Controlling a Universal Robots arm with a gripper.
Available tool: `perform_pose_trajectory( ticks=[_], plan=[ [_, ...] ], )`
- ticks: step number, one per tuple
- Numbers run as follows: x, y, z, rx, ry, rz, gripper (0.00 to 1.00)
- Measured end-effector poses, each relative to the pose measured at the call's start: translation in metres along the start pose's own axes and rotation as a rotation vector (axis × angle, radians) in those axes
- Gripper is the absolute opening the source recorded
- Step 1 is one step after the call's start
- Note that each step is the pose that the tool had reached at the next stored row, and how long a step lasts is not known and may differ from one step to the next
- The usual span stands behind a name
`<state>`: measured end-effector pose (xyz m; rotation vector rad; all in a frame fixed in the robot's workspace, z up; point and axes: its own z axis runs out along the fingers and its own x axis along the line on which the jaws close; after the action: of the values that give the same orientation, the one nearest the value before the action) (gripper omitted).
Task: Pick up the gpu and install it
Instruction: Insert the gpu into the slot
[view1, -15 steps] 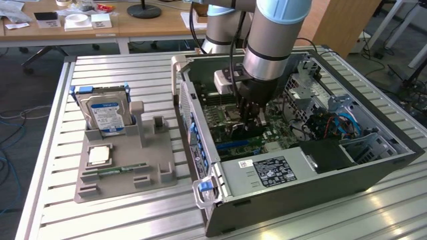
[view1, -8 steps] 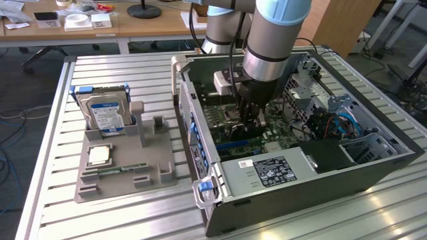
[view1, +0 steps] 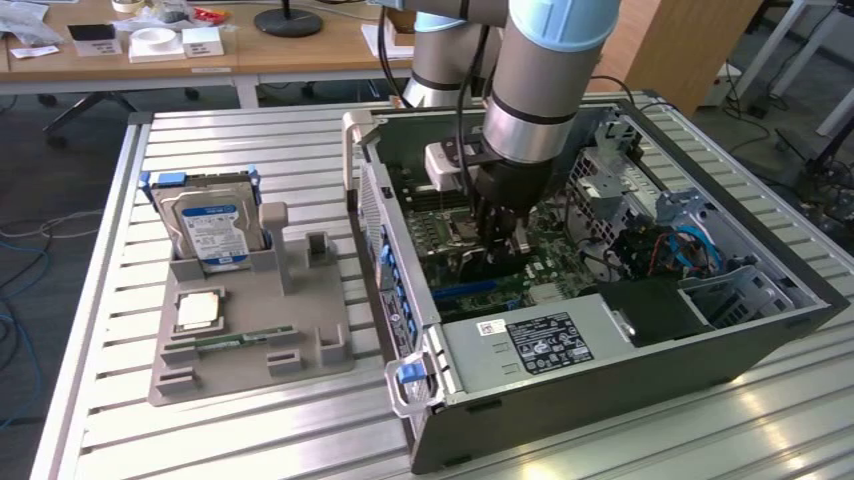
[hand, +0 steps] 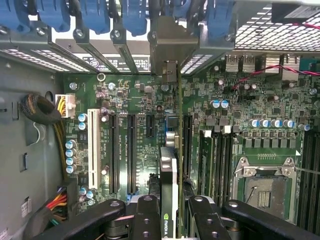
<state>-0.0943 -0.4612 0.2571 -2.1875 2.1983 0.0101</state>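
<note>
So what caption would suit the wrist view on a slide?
Gripper holding the gpu edge-on above the motherboard slots.

I have the gpu (hand: 169, 185) pinched edge-on between my fingers (hand: 146, 212), standing upright on its long edge so I see mostly its thin side: a black cooler block with a small logo near my grip and a green board edge beside it. Its metal bracket (hand: 170, 50) reaches up among the rear slot covers. In the exterior view the gpu (view1: 497, 262) sits low inside the open computer case (view1: 747, 330), down over the green motherboard (hand: 125, 145), whether seated I cannot tell.
</note>
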Motion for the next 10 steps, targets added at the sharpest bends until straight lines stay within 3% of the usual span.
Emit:
perform_pose_trajectory(
  ticks=[10],
  plan=[
    [0.0016, 0.001, 0.0041, -0.0001, 0.0001, 0.0, 0.27]
  ],
)
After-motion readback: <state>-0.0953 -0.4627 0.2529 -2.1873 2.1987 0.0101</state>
